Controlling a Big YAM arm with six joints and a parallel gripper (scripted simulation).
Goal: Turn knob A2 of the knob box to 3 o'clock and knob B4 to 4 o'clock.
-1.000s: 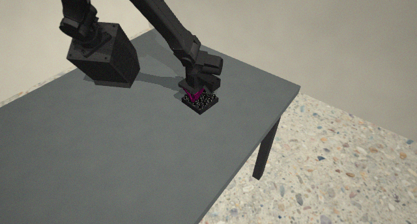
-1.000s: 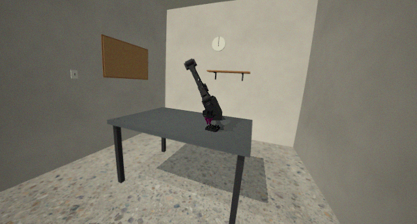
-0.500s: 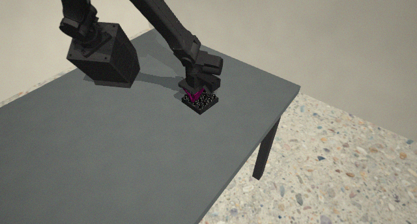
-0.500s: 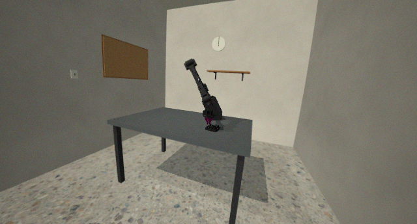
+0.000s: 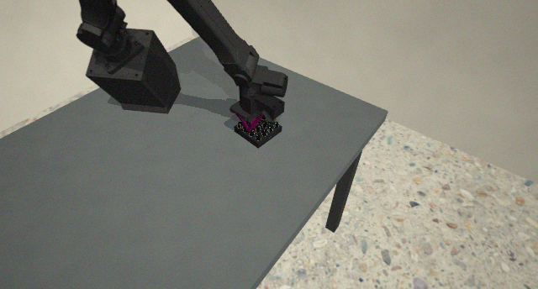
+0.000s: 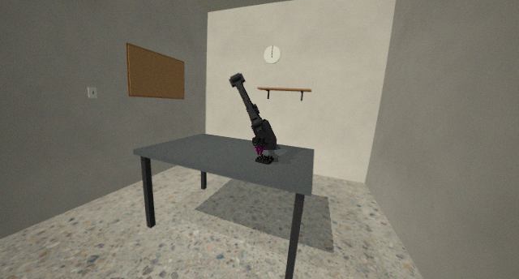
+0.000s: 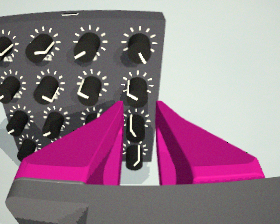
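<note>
Arm reaches down over the knob box (image 5: 264, 137) near the table's (image 5: 126, 188) right edge. Magenta-fingered gripper (image 5: 251, 123) hovers just above the knobs.
</note>
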